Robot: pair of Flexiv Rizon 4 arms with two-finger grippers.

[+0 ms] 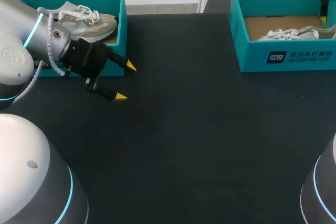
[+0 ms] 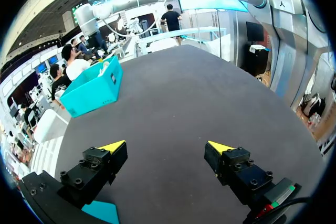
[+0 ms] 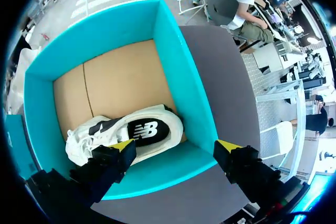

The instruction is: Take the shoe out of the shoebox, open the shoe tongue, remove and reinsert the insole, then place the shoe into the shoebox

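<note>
**Silver Arm, Black Pincers**

Rounded silver-grey left arm (image 1: 18,24), ringed with a thin blue light band (image 1: 34,29); white coiled cable (image 1: 51,45) at the wrist. Matte black, blocky left pincer (image 1: 125,81) and right pincer (image 3: 176,145), studded with round screws. End in bright yellow wedge tips.

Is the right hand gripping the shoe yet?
No, the right hand is open, one finger over the white shoe lying in the shoebox, the other past its wall.
</note>
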